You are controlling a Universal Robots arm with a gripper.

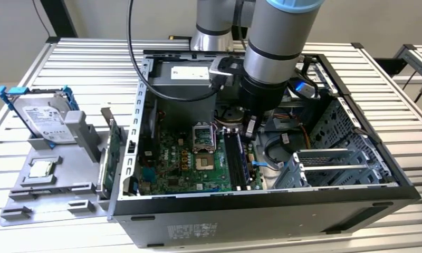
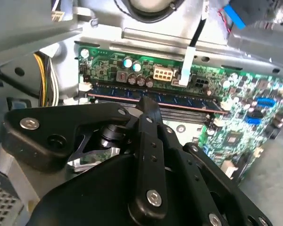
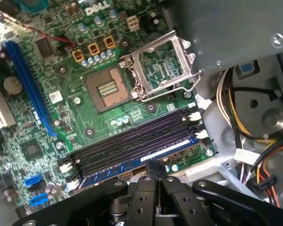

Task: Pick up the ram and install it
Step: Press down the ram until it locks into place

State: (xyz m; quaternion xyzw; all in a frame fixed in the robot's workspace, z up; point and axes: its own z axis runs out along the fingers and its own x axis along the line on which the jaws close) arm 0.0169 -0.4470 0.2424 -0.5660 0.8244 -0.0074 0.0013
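My black gripper (image 3: 155,172) hangs down inside the open black metal computer case (image 1: 267,197), right over the row of long black memory slots (image 3: 132,141) on the green motherboard (image 3: 61,94). My two black fingers (image 3: 150,188) are pressed flat together with nothing between them, so my gripper is clenched and empty. The ram (image 3: 141,159), a long slim dark blue memory stick, sits in the slot nearest my fingertips, lying flat along it just under them. In the second wrist view the same ram (image 2: 179,100) runs as a thin blue strip just past the tip of my gripper (image 2: 148,106). I cannot tell if my fingertips touch it or stay just above it. The other black slots lie side by side just beyond the ram, away from me. Farther off past those slots is the square silver processor socket (image 3: 106,89) with its shiny metal lid frame (image 3: 162,66) tipped up beside it. A long blue card slot (image 3: 30,89) lies well away across the board. In the exterior view my grey arm (image 1: 274,58) reaches straight down into the case with my gripper (image 1: 250,129) over the slots. Outside the case, well away from me, a silver hard drive (image 1: 46,118) leans in a grey plastic holder tray (image 1: 56,184).
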